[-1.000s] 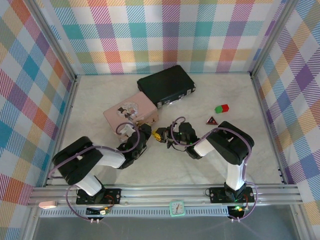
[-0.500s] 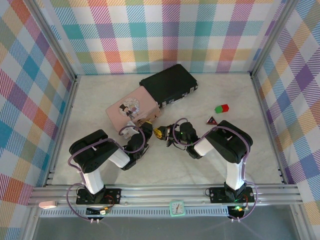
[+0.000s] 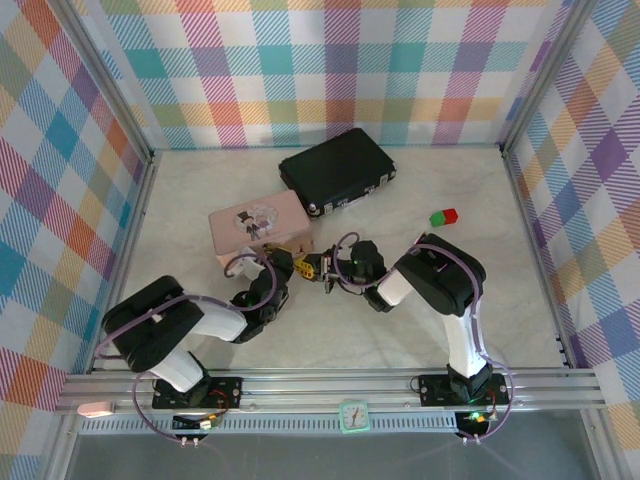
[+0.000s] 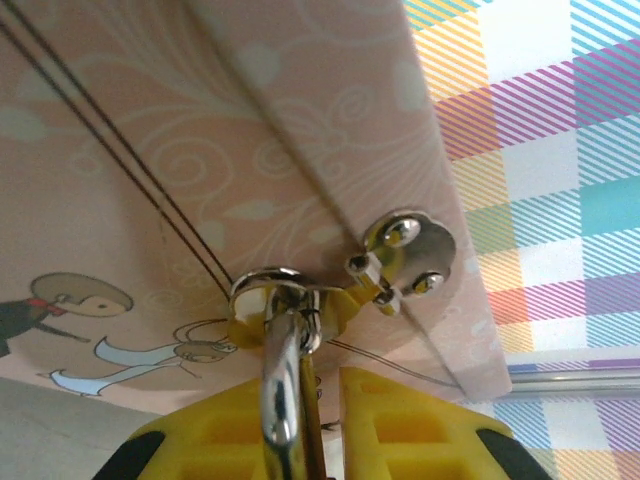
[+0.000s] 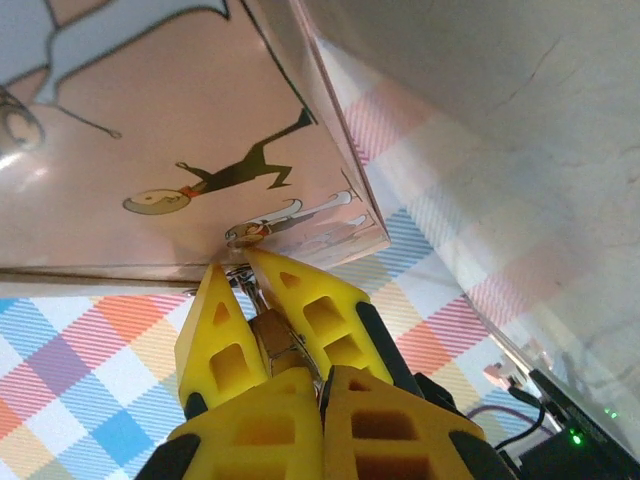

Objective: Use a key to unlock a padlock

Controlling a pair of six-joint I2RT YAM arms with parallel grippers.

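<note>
Pink box [image 3: 258, 228] crowds padlock [image 4: 283, 385]; black case [image 3: 336, 170] beyond.

1. A robotics lab test cell: a silver aluminium extrusion frame [image 3: 330, 385] boxes in a white marble-patterned tabletop [image 3: 340, 335].
2. Multicoloured plaid fabric panels [image 3: 330, 70] stand as staged walls.
3. The black-and-white left robot arm [image 3: 160, 330] and right robot arm [image 3: 445, 280] are bolted at the front rail.
4. A small mint-green clock [image 3: 353, 415] faces the overhead camera at the front edge.
</note>
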